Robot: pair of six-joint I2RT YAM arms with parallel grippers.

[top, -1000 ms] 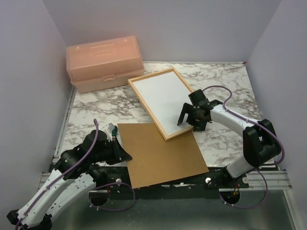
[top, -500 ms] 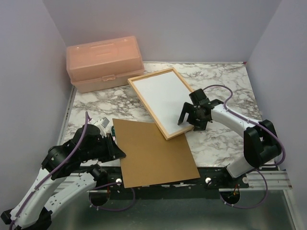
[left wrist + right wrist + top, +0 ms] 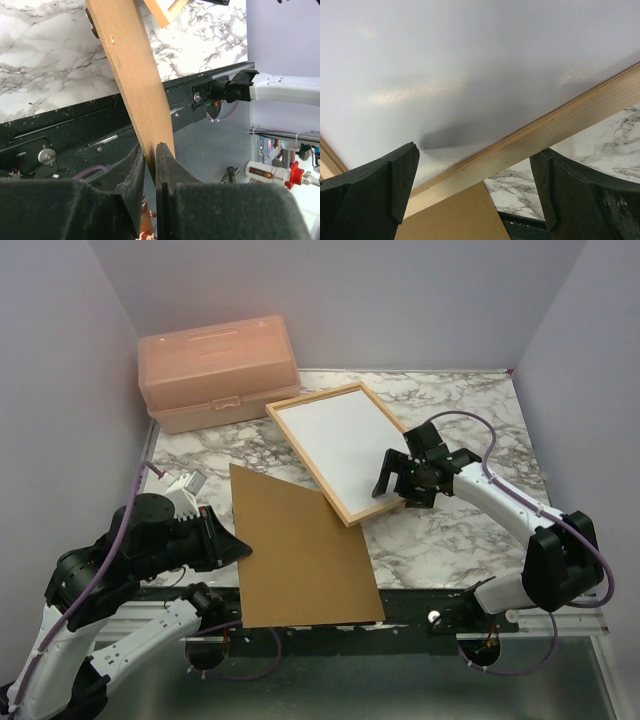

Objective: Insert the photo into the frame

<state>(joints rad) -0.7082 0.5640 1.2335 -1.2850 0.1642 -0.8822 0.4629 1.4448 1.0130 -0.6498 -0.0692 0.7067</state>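
Left gripper (image 3: 150,152) pinched the backing board (image 3: 300,560) by a thin edge; it could slip or nudge the frame (image 3: 306,471) and photo (image 3: 340,440). Right gripper (image 3: 393,492) hovered wide open, empty.

The left arm (image 3: 100,585) sits at the lower left of the picture. It is bent and reaches to the right. The left tool (image 3: 238,548) is pinched tight on the edge of a brown board (image 3: 300,560). The right arm (image 3: 505,502) rises from the lower right and stretches toward the middle. The right tool (image 3: 392,490) points down, with its two fingers (image 3: 395,175) spread wide apart.
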